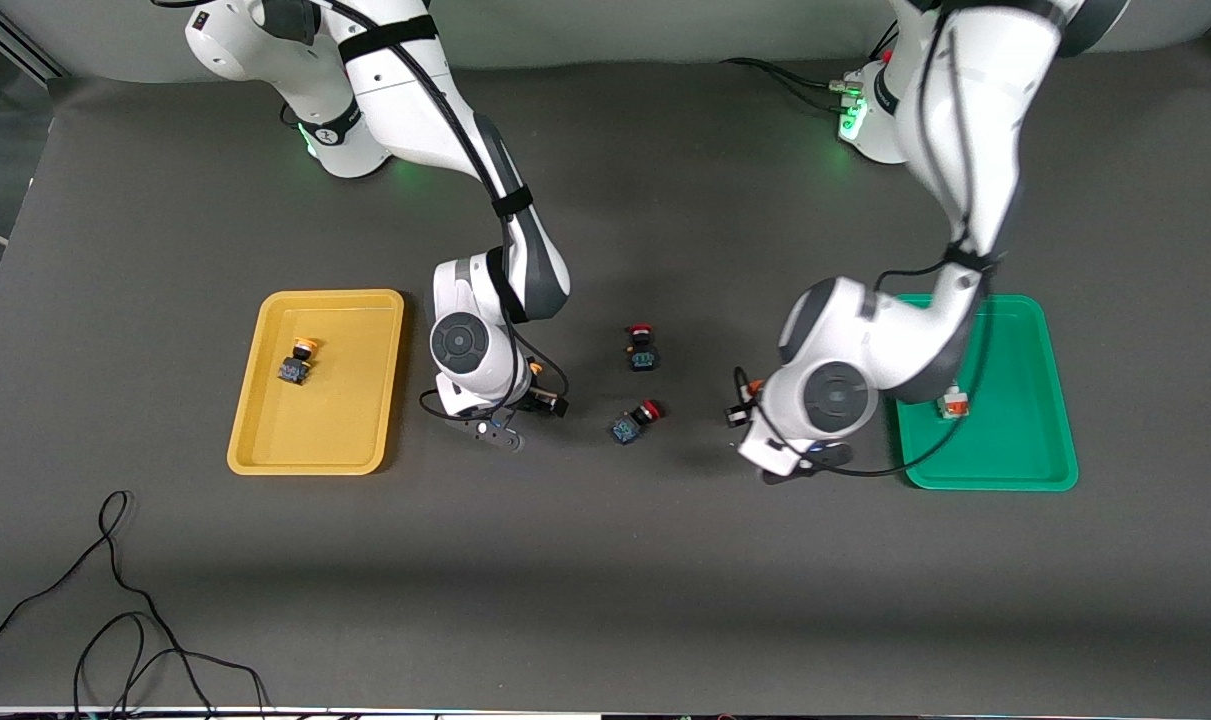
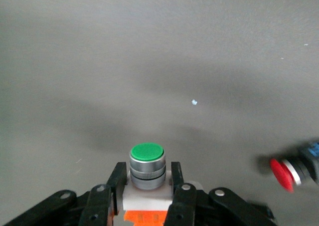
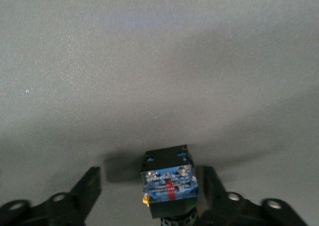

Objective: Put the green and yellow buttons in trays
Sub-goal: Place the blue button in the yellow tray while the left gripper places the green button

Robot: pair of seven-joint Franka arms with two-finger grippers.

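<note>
Two trays lie on the dark grey surface. Yellow tray: toward the right arm's end; holds one button with a yellow-orange cap on a black-blue body, lying near the tray's corner farthest from the front camera and toward the surface's end. Green tray: toward the left arm's end; holds one button with a white body and orange block, near the tray's edge that faces the middle of the surface.

Left gripper: clenched on a green-capped button, which has a round green cap, a ribbed silver collar, a white body and an orange block beneath; placed just beside the green tray's inner edge, over bare surface.

Right gripper: fingers stand apart either side of a black-blue button body, not pressing it; the body shows a blue face with metal contacts and a small yellow-orange part at its edge. Placed just beside the yellow tray's inner edge.

Two red-capped switches with black-blue bodies sit mid-surface between the arms: both tipped on their sides, one nearer the front camera.

Black cable: loose near the surface's front edge, right arm's end.
</note>
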